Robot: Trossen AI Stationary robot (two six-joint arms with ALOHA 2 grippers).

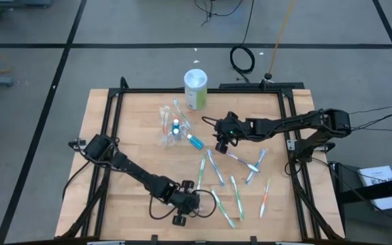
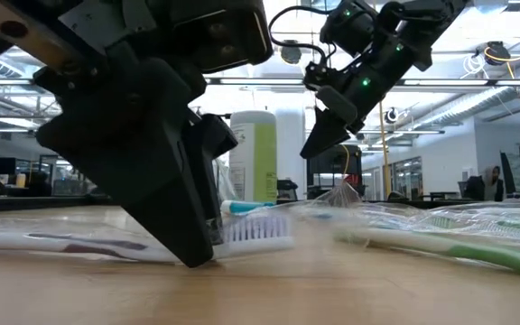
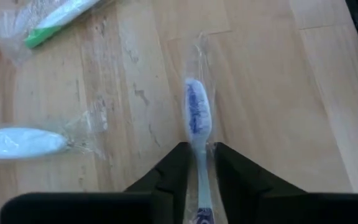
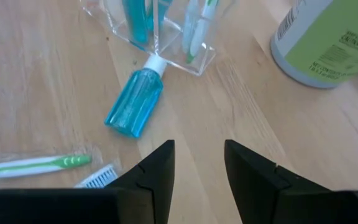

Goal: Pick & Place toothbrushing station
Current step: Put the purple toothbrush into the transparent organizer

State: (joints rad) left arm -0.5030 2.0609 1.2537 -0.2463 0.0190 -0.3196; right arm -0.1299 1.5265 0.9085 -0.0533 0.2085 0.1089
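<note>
A wrapped toothbrush (image 3: 197, 118) with blue bristles lies on the wooden table near its front edge. My left gripper (image 3: 199, 171) is down on it and closing on its neck; in the low view the bristle head (image 2: 256, 233) sticks out past the fingers. My right gripper (image 4: 197, 165) hangs open above the table's middle with nothing between its fingers. Just ahead of it lies a small blue tube (image 4: 134, 102). The clear plastic container (image 4: 160, 31) behind the tube holds a few toothbrushes. My left gripper is about to pinch the toothbrush's neck (image 3: 199, 155), just behind the bristle head, between its two fingers, clear wrapper included. The fingers come slanting down from above and from the table's left, one on each side of the brush. The brush lies flat on the table.
Several more wrapped toothbrushes (image 1: 233, 194) lie scattered over the front right of the table; two lie close to my left gripper (image 3: 23, 142). A white and green canister (image 1: 196, 88) stands at the far edge. A black frame (image 1: 284, 122) runs round the table.
</note>
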